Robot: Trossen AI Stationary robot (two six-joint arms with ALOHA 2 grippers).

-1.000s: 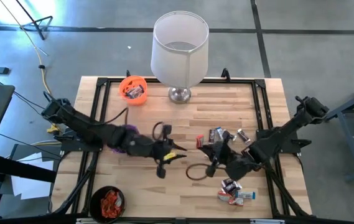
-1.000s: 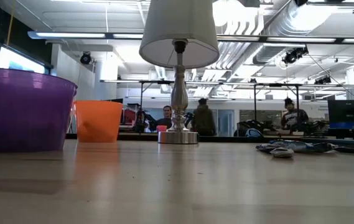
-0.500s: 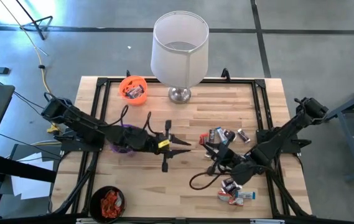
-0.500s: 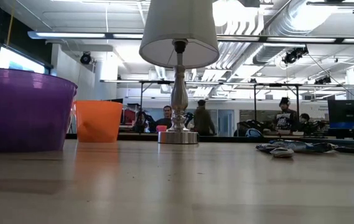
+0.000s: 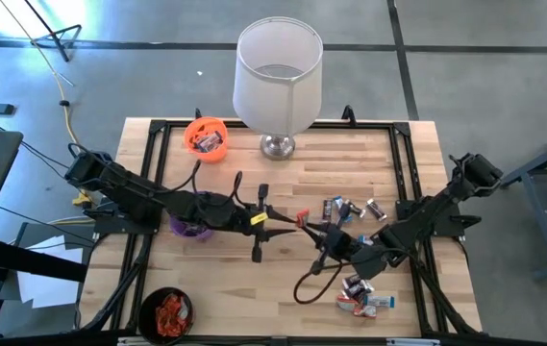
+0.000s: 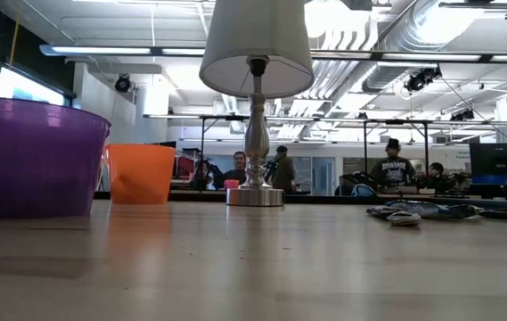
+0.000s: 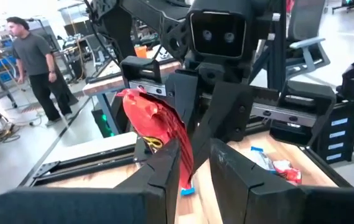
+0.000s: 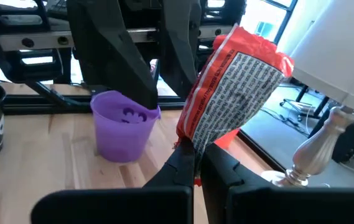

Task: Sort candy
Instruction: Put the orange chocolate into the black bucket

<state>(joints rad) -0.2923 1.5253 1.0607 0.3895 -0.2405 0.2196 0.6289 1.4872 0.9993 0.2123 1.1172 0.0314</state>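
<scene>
- The step in hand looks like a handover above the middle of the counter point(image 5: 283, 178): the right pincer point(image 8: 195, 163) is clamped on the lower edge of an orange-red wrapped candy point(image 8: 239, 84), and the left pincer point(image 7: 192, 163) meets it from the other side.
- In the left wrist view the same candy hangs down into the gap between the left pincer's fingers point(image 7: 164, 167); they stand partly apart, and I cannot tell whether they already pinch the wrapper.
- From above, both pincers meet tip to tip, with the candy a small red fleck between them.
- The unsorted pile of candy point(image 5: 350, 209) lies on the counter towards the right arm, with a few more pieces point(image 5: 361, 298) nearer the front edge.
- The purple cup point(image 8: 124, 127) sits under the left arm; the orange cup point(image 5: 206, 135) by the lamp point(image 5: 278, 82) and the black cup point(image 5: 167, 310) at the front corner already hold sweets.
- Next, I judge, the left pincer must close firmly on the wrapper before the right lets go, then carry it to the cup holding like-coloured sweets, probably the black one.
</scene>
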